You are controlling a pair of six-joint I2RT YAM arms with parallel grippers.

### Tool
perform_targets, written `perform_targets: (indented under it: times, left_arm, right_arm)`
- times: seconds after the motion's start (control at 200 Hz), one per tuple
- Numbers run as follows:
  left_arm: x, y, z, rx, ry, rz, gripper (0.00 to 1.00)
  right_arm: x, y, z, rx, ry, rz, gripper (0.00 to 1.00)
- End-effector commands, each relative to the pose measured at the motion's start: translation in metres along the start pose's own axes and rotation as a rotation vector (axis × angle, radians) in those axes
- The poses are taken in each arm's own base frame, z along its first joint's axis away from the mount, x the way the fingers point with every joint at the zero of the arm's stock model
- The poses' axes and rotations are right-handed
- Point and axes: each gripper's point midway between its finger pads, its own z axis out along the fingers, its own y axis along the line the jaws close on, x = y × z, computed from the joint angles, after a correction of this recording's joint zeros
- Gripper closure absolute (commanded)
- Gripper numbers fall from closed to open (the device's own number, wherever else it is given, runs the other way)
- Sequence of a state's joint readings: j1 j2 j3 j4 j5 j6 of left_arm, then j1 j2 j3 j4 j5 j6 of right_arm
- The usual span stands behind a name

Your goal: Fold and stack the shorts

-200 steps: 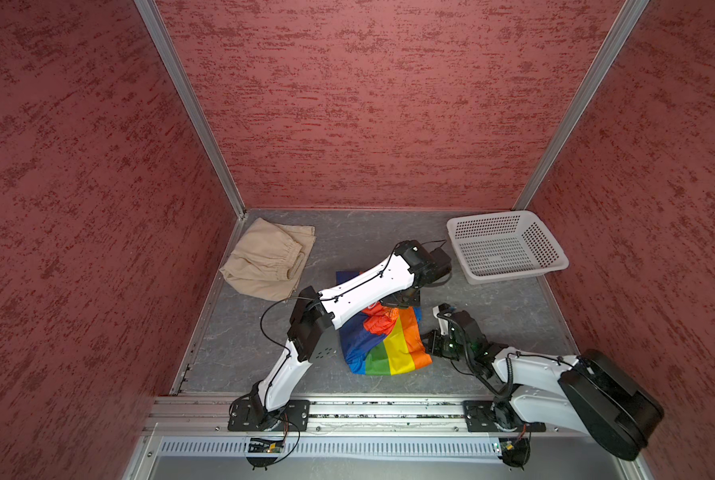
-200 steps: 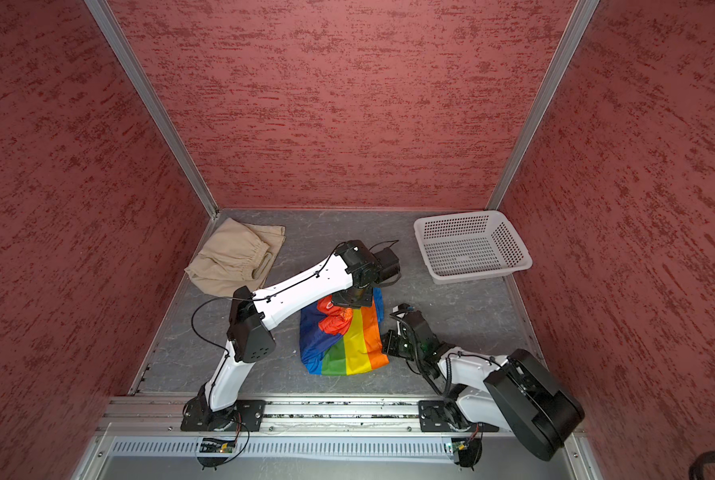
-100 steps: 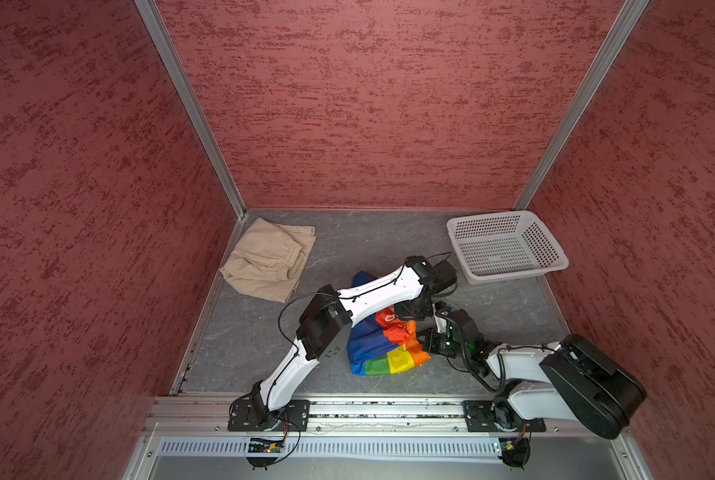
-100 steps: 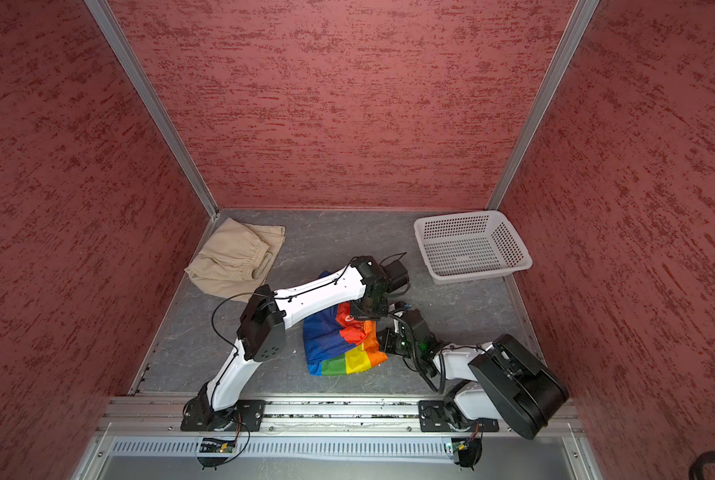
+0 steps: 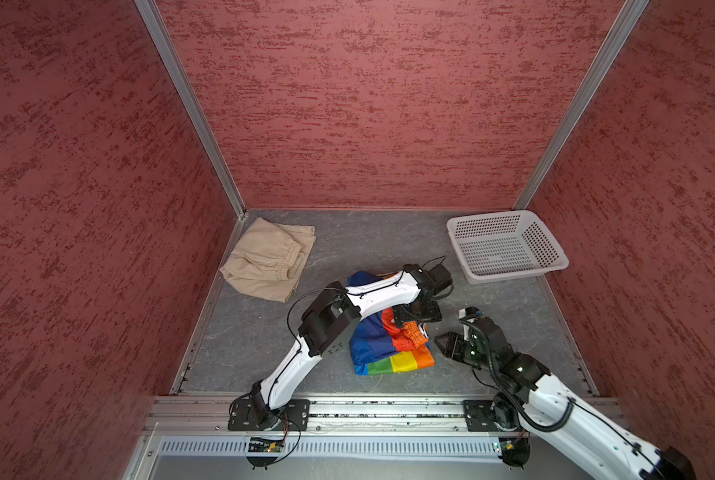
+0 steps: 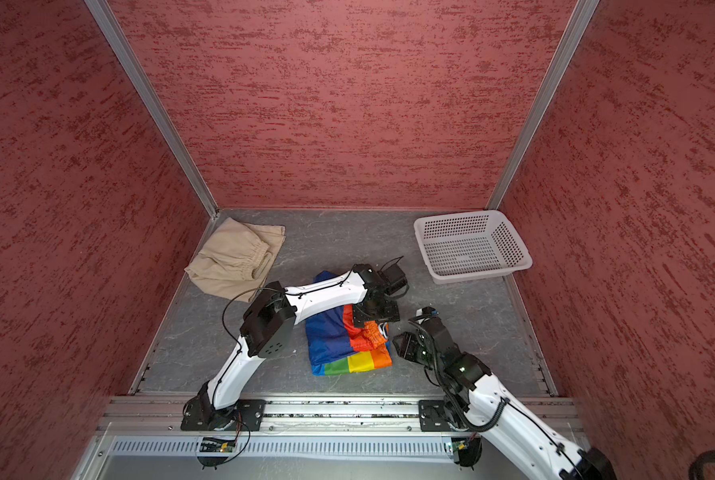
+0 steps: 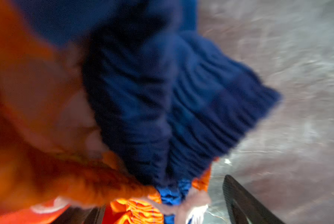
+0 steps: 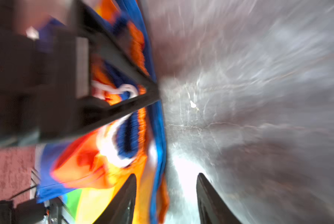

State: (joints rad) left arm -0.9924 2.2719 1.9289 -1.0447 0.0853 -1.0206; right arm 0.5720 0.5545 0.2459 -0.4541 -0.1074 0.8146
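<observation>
The rainbow-striped shorts (image 5: 389,347) (image 6: 343,347) lie folded in a small heap at the middle of the grey floor. My left gripper (image 5: 416,318) (image 6: 375,318) hovers over their far right corner, open. In the left wrist view its jaws (image 7: 162,194) stand wide apart above blurred navy and orange cloth (image 7: 162,100). My right gripper (image 5: 450,345) (image 6: 405,345) sits just right of the shorts, open. In the right wrist view (image 8: 166,175) the blue edge of the cloth (image 8: 158,135) runs loose between its fingers. The beige shorts (image 5: 268,266) (image 6: 235,262) lie crumpled at the far left.
A white perforated basket (image 5: 551,266) (image 6: 513,266) stands at the far right against the wall. Red walls close in three sides. A metal rail (image 5: 389,409) carrying both arm bases runs along the front edge.
The left gripper carried the far edge of the rainbow shorts forward over the rest, then opened. The right gripper also opened and drew back to the right.
</observation>
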Motion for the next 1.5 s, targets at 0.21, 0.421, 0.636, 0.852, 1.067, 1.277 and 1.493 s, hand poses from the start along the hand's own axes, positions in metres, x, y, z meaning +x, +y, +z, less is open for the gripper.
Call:
perform_targets:
  times: [0.21,0.421,0.636,0.852,1.067,1.277,1.493]
  left_arm:
    - [-0.041,-0.042,-0.133,0.341,-0.21,0.031,0.01]
    - [-0.07,0.037,-0.152,0.262,-0.324,-0.075,0.23]
    - [-0.106,0.11,-0.136,0.224,-0.351,-0.204,0.65]
    - [-0.145,0.138,-0.109,0.248,-0.362,-0.252,0.67]
    - [-0.181,0.157,-0.072,0.251,-0.367,-0.301,0.7]
    - [-0.193,0.175,-0.031,0.213,-0.324,-0.324,0.73]
    - [-0.193,0.197,0.009,0.161,-0.277,-0.354,0.84]
  right_arm:
    - [-0.01,0.0,-0.006,0.105,0.036,-0.001,0.45]
    - [-0.045,0.069,0.007,-0.048,0.043,-0.099,0.61]
    - [-0.035,0.143,0.029,-0.209,0.106,-0.262,0.95]
    - [0.036,0.186,0.068,-0.28,0.27,-0.497,0.96]
    - [0.098,0.17,0.11,-0.234,0.409,-0.609,0.97]
    - [0.138,0.115,0.11,-0.122,0.519,-0.601,0.99]
    - [0.142,0.076,0.103,-0.025,0.53,-0.565,0.99]
